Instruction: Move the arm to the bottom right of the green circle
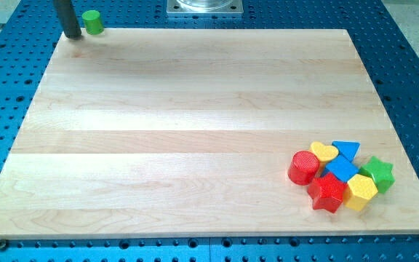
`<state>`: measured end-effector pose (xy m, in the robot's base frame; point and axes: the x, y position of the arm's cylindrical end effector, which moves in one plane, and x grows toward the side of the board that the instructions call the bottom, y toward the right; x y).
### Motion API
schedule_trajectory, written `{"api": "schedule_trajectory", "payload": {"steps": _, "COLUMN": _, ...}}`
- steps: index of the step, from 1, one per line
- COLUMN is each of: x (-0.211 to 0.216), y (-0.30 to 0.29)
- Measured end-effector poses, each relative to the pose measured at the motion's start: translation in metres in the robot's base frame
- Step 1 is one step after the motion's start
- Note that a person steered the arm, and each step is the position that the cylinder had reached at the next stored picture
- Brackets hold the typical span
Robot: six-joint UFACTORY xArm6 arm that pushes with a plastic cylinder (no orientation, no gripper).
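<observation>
The green circle [92,21] stands at the view's top left, right at the far edge of the wooden board [195,131]. My dark rod comes down from the top edge, and my tip [72,34] rests just to the left of the green circle and slightly below it, with a narrow gap between them.
A cluster of blocks sits at the view's bottom right: a red circle [303,167], a yellow heart [324,151], a blue triangle [347,150], a blue cube [341,169], a green star [377,173], a red star [328,193], a yellow hexagon [360,191]. A metal base [204,7] is at top centre.
</observation>
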<state>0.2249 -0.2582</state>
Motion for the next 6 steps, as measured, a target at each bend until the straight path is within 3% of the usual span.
{"api": "schedule_trajectory", "payload": {"steps": 1, "x": -0.016, "y": 0.077}}
{"api": "schedule_trajectory", "payload": {"steps": 2, "x": -0.034, "y": 0.092}}
{"api": "schedule_trajectory", "payload": {"steps": 6, "x": -0.019, "y": 0.082}}
